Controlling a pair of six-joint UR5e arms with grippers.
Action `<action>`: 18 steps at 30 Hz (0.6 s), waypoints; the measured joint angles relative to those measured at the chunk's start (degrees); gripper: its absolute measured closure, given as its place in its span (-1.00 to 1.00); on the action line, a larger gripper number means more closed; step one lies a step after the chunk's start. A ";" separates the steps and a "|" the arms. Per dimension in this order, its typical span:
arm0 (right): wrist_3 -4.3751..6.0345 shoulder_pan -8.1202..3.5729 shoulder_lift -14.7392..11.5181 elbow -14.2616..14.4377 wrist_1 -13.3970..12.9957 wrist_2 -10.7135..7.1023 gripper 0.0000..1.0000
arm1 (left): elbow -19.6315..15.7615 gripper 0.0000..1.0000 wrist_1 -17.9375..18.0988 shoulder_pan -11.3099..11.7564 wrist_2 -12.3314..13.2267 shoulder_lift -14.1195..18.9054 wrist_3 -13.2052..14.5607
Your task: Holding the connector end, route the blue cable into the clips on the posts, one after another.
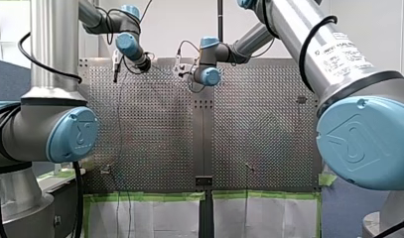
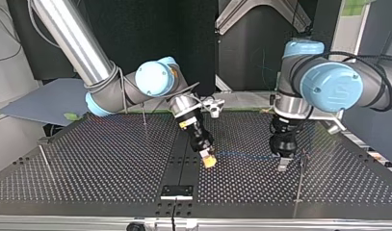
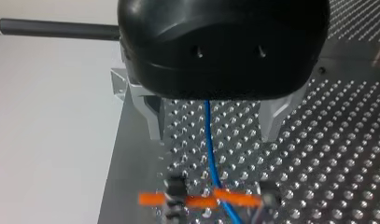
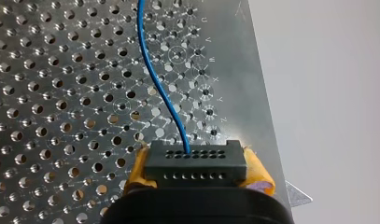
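my right gripper (image 4: 197, 173) clenches the black rectangular plastic connector (image 4: 195, 162) near the middle of the perforated metal table (image 2: 87, 159). its thin blue cable (image 4: 155, 84) runs right in the top view, between the released metal fingers (image 3: 151, 116) of my left gripper (image 3: 211, 123). it looks light and limp; grasp the rigid connector.

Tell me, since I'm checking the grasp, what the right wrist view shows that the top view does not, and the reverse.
Only the right wrist view: the black rectangular connector with rows of small holes, clamped between my right gripper's yellow pads, the thin blue cable leaving its upper row. Only the top view: my left gripper beside a thin upright metal post, and the cable running from one gripper to the other. Both: the cable, the yellow pads, the perforated metal table.
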 joint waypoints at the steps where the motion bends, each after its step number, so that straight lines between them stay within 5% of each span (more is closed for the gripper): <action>1: 0.01 -0.01 0.00 0.00 0.01 0.02 1.00 | 0.04 -1.00 0.44 0.00 -0.06 -0.25 -0.35; 18: 0.03 -0.31 0.01 0.05 0.12 0.01 1.00 | 1.68 -1.00 5.30 -0.31 -2.10 -4.09 -2.13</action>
